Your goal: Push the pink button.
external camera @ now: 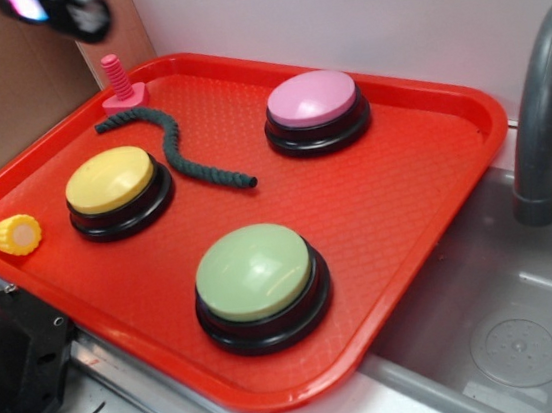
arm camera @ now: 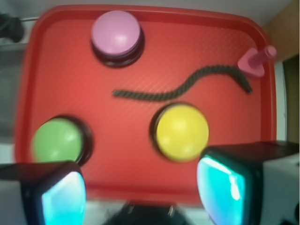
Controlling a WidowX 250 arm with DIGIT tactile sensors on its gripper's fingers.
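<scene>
Currently gripper (arm camera: 140, 192) hangs high over the near tray (external camera: 437, 207) edge, fingers (arm camera: 63, 194) spread wide, holding nothing; pink button (external camera: 312, 100) sits untouched at the far corner, well apart, so the approach looks not yet begun.

- The exterior view looks down at an angle from one corner of the red tray (external camera: 426, 198), fairly near, with a sink (external camera: 493, 331) at its right.
- The wrist view looks almost straight down from high above the tray, its jaws filling the bottom edge.
- Both views share the whole tray, seen from different angles.
</scene>
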